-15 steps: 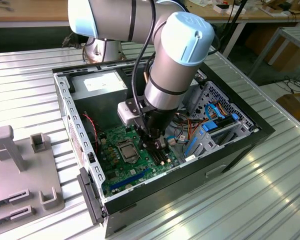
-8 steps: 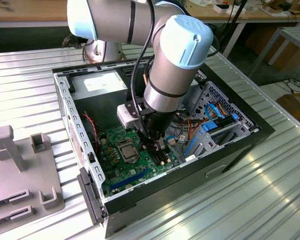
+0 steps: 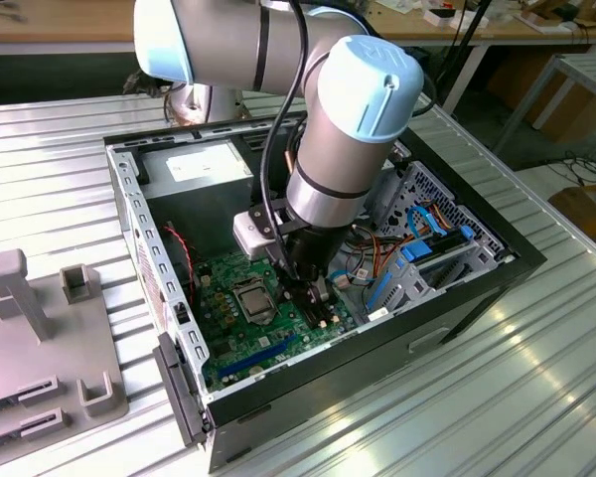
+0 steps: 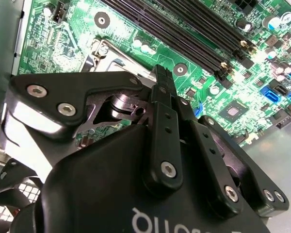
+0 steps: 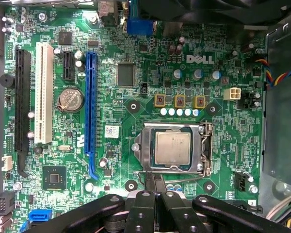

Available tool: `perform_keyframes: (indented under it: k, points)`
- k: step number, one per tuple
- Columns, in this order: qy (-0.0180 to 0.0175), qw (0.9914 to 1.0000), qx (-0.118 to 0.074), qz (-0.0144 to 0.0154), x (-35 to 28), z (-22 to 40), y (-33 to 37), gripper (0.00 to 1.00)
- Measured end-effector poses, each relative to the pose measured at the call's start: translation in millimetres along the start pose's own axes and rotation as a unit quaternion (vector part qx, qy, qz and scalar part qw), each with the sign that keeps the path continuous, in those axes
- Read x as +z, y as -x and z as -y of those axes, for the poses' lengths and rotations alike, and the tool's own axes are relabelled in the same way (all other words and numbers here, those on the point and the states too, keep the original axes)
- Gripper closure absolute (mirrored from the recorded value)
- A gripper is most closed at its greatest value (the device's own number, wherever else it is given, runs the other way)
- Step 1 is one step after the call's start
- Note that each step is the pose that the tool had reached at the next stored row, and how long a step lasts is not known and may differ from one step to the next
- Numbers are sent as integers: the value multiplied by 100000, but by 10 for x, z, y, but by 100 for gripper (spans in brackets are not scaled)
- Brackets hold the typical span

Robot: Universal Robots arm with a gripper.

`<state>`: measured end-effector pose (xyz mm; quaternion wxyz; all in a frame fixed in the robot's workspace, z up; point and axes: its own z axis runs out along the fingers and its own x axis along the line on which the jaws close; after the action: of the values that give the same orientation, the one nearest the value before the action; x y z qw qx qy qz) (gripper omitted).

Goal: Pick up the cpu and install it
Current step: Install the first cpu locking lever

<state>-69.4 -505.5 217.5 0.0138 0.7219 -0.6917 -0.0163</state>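
Hovering over the motherboard (image 5: 136,104) inside the open computer case (image 3: 477,288), the gripper (image 5: 154,180) has its fingertips pressed together on nothing, poised at the rim of the socket frame (image 5: 176,147). The cpu (image 5: 172,147) lies flat in that frame, just beyond the fingertips, silver plate up, toward the board's middle. Being square, it has no long axis; its edges run parallel to the board's edges.

Socket frame (image 4: 99,60) half behind gripper (image 4: 161,80)
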Motion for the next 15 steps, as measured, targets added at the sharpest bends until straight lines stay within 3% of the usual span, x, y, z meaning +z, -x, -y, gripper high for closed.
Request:
perform_keyframes:
  k: [4,15]
  points:
    - [-135,100000,-7,0,16,-38,3,89]
    - [-346,99999,-15,-15,49,-38,7,89]
